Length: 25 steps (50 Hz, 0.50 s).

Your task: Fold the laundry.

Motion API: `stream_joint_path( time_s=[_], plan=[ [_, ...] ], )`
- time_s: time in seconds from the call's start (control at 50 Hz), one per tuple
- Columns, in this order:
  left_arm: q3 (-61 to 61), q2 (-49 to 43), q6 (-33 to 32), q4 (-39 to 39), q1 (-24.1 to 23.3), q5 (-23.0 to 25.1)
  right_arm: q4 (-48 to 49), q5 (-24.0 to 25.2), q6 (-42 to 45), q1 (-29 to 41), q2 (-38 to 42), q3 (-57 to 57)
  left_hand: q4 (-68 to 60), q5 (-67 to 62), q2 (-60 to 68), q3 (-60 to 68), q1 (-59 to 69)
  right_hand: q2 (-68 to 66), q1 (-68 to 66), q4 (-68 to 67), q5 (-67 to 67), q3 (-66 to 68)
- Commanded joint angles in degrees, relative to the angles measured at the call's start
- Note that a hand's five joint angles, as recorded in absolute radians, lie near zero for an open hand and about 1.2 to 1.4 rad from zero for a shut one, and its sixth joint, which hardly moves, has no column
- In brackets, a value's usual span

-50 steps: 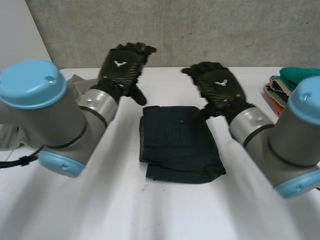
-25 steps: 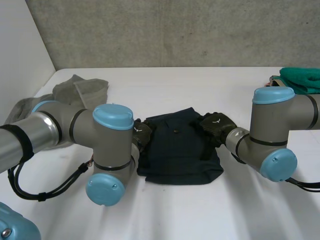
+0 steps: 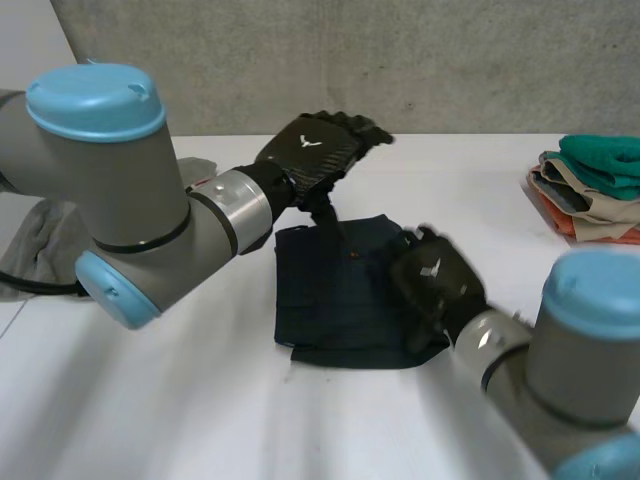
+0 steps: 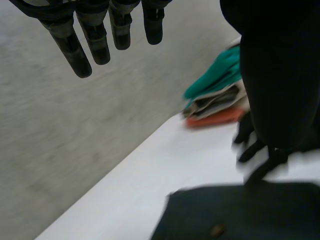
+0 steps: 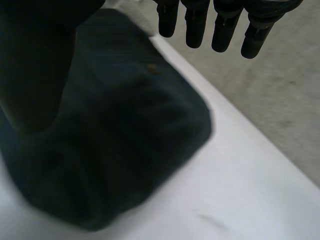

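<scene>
Left hand [image 3: 318, 150], fingers straight and empty, hovers above the far edge of the folded dark garment [image 3: 340, 290] on the table [image 3: 200, 400]; right hand [image 3: 440, 285], likewise straight-fingered and empty, is over its right edge.

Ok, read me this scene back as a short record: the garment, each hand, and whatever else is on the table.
garment: dark blue cloth, folded, lying mid-table
left hand: open, fingers straight, by the cloth's far edge
right hand: open, fingers straight, over the cloth's right-side edge
other items: grey cloth beside the left arm; stack of folded clothes at the far right
table: white
</scene>
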<state>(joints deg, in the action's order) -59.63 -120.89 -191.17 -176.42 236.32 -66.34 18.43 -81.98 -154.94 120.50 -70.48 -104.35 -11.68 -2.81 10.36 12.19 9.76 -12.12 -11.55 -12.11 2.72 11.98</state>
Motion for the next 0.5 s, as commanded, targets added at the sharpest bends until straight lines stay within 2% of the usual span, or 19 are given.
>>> stream_joint_path(
  time_s=[0.02, 0.14, 0.24, 0.36, 0.44, 0.48, 0.5],
  plan=[
    [0.92, -0.4, 4.93, 1.08, 1.25, 7.8, 11.96, -0.46, -0.28, 2.9, 7.1, -4.55, 0.46, 1.59, 0.86, -0.96, 1.46, 2.12, 1.55, 2.11, -2.72, -1.98],
    [0.39, -0.66, 4.76, 1.08, 0.9, 7.36, 21.28, -3.09, 0.42, 3.25, 12.89, -0.96, 0.46, 1.59, 0.86, -0.96, 1.46, 2.12, 1.55, 2.11, -2.72, -1.98],
    [0.21, -0.93, 4.76, 1.08, 0.99, 7.19, 23.84, -5.56, 1.04, 3.34, 16.86, 3.01, 0.46, 1.59, 0.86, -0.96, 1.46, 2.12, 1.55, 2.11, -2.72, -1.98],
    [0.21, -1.02, 4.93, 1.08, 1.16, 7.1, 24.54, -6.27, 1.22, 3.34, 19.67, 7.4, 0.46, 1.59, 0.87, -0.96, 1.46, -0.47, -1.04, -0.48, -0.14, 0.6],
    [0.21, -1.02, 4.93, 1.08, 1.25, 7.1, 23.75, -6.0, 1.48, 3.34, 21.17, 11.0, 0.29, 1.42, 1.03, -0.79, 1.63, -23.63, -24.2, -23.64, 23.02, 23.76],
    [0.21, -1.02, 5.02, 1.08, 1.25, 7.1, 23.75, -5.65, 1.48, 3.25, 21.61, 12.41, 0.46, 1.59, 0.87, -0.96, 1.46, -63.39, -63.96, -63.4, 62.79, 63.52],
    [0.21, -1.02, 5.02, 1.08, 1.25, 7.1, 23.75, -5.65, 1.31, 3.16, 21.61, 13.02, 0.46, 1.59, 0.86, -0.96, 1.46, -67.84, -68.41, -67.85, 67.23, 67.97]
  ],
)
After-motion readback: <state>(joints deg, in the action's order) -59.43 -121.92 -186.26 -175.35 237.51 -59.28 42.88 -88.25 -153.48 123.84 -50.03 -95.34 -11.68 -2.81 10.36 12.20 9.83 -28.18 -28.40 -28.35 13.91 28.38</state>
